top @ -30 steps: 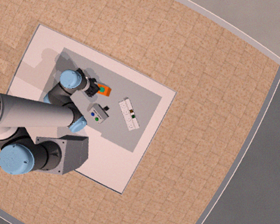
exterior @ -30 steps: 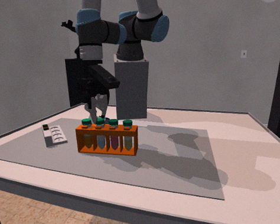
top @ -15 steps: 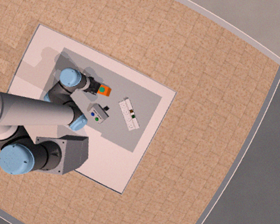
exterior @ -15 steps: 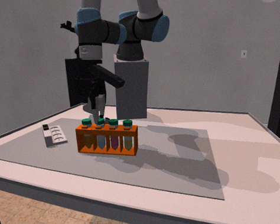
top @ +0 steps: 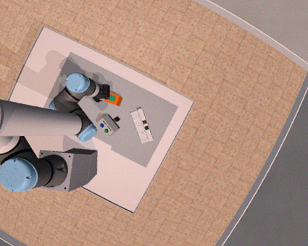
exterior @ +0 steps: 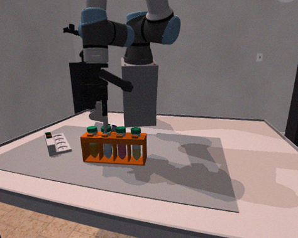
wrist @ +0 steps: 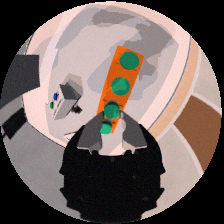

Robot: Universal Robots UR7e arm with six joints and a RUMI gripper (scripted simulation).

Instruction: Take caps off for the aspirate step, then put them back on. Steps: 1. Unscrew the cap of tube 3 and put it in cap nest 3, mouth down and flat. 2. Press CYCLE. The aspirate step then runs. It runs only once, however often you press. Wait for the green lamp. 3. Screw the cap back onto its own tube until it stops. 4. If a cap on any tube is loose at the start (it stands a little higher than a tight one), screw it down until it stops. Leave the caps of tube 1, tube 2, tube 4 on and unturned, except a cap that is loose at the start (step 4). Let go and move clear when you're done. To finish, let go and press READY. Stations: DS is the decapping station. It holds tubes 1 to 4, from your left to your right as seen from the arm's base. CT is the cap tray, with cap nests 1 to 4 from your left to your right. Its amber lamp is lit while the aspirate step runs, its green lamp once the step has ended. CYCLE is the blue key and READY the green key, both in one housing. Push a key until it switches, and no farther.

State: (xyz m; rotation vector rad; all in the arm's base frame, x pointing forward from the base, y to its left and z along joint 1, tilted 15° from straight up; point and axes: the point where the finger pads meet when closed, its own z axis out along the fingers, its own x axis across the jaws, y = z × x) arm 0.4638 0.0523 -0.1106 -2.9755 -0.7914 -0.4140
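Observation:
The orange decapping rack [exterior: 113,148] holds four tubes with green caps. My gripper [exterior: 105,124] stands upright over the rack and is shut on the cap of tube 3 [exterior: 106,129], the second from the left in the exterior view. In the wrist view the fingertips clasp that cap [wrist: 112,110]. Tube 4's cap [wrist: 106,127] shows between the fingers, closer to the camera. The caps of tube 2 [wrist: 120,86] and tube 1 [wrist: 130,60] lie beyond. The white cap tray [exterior: 57,142] lies left of the rack, and its nests look empty.
The key housing [top: 107,125] with the blue and green keys sits between the rack [top: 116,99] and the arm's base; it also shows in the wrist view [wrist: 62,100]. The cap tray [top: 142,125] lies on the grey mat. The arm's pedestal [exterior: 139,90] stands behind the rack.

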